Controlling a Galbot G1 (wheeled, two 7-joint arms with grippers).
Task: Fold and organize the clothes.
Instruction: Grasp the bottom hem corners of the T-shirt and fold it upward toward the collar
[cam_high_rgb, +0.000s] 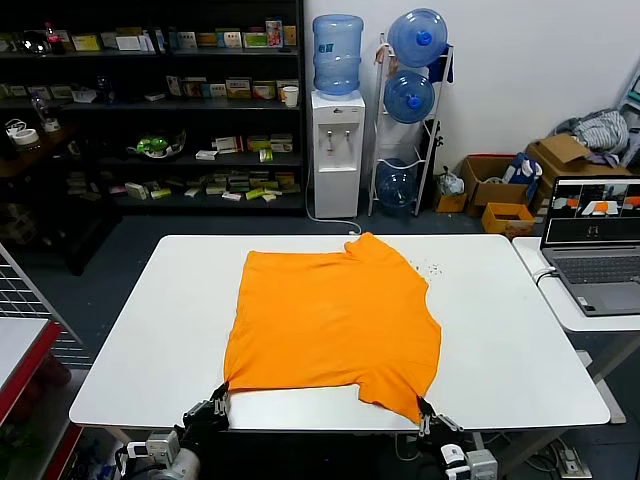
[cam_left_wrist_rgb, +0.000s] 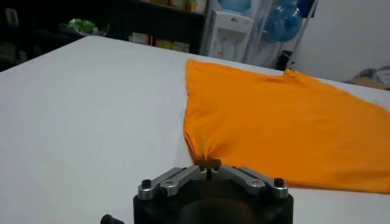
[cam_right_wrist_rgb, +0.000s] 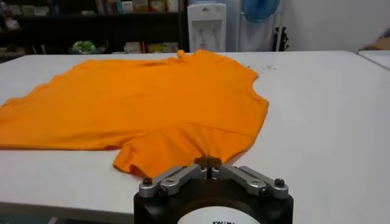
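Head view shows the orange T-shirt (cam_high_rgb: 335, 325) lying flat in the middle of the white tabletop (cam_high_rgb: 150, 330), its collar toward the right of the frame and its hem along the left edge. No lettering shows, so the printed side is probably face down.

Both end effectors sit at the bottom of the frame, at the tabletop's near edge. The left end effector (cam_high_rgb: 216, 398) is at the shirt's lower-left corner, the right end effector (cam_high_rgb: 427, 412) at the lower-right corner. Each is pressed together on cloth: in the left wrist view the left end effector (cam_left_wrist_rgb: 211, 164) pinches a small gathered peak of the hem, and in the right wrist view the right end effector (cam_right_wrist_rgb: 208, 163) nips the edge by the lower sleeve, where the fabric already doubles over in a loose flap.

The step in hand looks like the start of a fold, carrying the near edge toward the far edge. To do it well, both corners should rise together and only enough to clear the tabletop, then travel evenly up the frame so the near edge stays taut and straight between them. The right pinch looks shallow and near the flap, so a gentle pull is safer than a quick one, or the cloth may slip out.

Both arms reach in low from below the frame, wrists level, pointing nearly flat across the tabletop, set roughly symmetrically either side of the shirt.
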